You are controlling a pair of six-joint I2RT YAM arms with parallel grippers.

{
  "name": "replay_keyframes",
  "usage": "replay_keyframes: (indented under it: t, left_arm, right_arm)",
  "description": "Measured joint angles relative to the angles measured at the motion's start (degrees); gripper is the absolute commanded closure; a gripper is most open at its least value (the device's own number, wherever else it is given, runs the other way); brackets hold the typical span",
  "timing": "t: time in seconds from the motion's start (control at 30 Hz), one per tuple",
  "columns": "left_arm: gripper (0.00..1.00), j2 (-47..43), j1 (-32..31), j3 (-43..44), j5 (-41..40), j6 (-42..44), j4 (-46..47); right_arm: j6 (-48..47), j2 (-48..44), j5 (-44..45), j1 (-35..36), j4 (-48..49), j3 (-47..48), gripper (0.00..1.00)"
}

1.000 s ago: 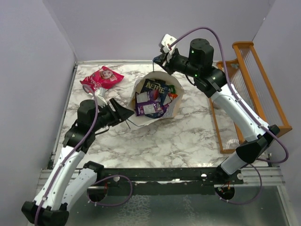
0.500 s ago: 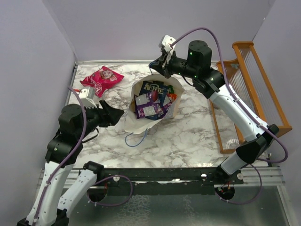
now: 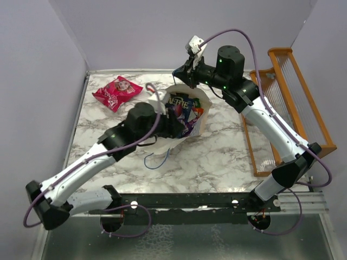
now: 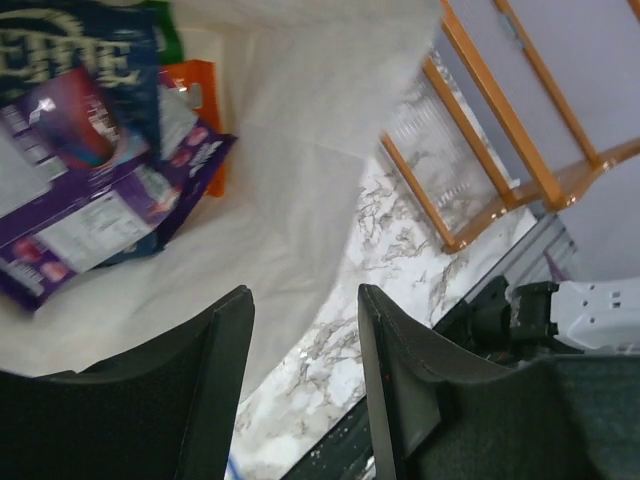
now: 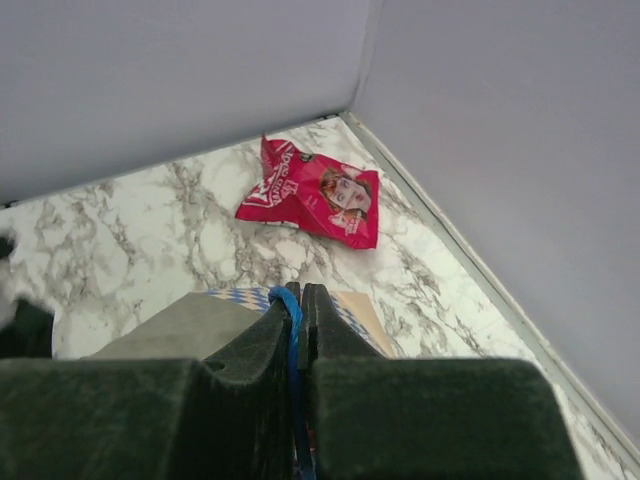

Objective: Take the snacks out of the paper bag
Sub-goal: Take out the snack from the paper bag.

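Paper bag (image 3: 203, 112) stood upright mid-table on the marble table (image 3: 222, 157), mouth open to the top camera. Snacks (image 3: 181, 111) were packed inside: a dark blue chips bag (image 3: 180, 100) against the far wall, a purple pack (image 4: 90, 220) lying over it, and an orange pack (image 4: 195, 100) behind. One pink-red bag (image 3: 116, 91) lay flat on the marble, well apart from the paper bag, toward the far left corner.

Left gripper (image 4: 303, 300) was over the bag's mouth with its fingers about half open and nothing between them. The white inner wall showed in the gap; contact with it could not be judged from the wrist view.

Right gripper (image 5: 298, 292) was above the bag's far rim, fingers pinched together on the blue cord handle (image 5: 292, 330).

Orange wooden rack (image 3: 293, 103) stood at the table's right edge.
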Motion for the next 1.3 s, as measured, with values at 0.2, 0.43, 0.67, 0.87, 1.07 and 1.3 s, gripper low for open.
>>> replay_keyframes:
  t: [0.2,0.43,0.67,0.87,1.07,1.3]
  left_arm:
    - [0.68,9.5,-9.6,1.9,-13.9,2.5,6.7]
    - [0.71,10.4,-8.4,-4.0,-22.8,1.9,16.9]
    - [0.73,19.3,-3.8,-4.3,-21.2,-0.4,20.9]
    - [0.62,22.2,-2.7,-4.9,-20.7,-0.1,23.1]
    - [0.61,27.0,-2.4,-3.4,-21.3,1.0,26.6]
    - [0.47,33.0,-2.4,-2.7,-24.9,1.4,27.5]
  right_arm:
    - [1.4,2.6,7.7,0.0,-2.4,4.9,0.98]
    - [2.9,3.3,11.9,0.0,-4.3,6.1,0.98]
    - [4.0,4.4,14.0,0.0,-4.8,7.5,0.98]
    - [5.1,4.7,14.0,0.0,-4.8,7.6,0.98]
    - [5.8,4.9,13.9,0.0,-5.6,8.8,0.98]
    - [6.8,4.9,13.1,-0.1,-6.6,8.8,0.98]
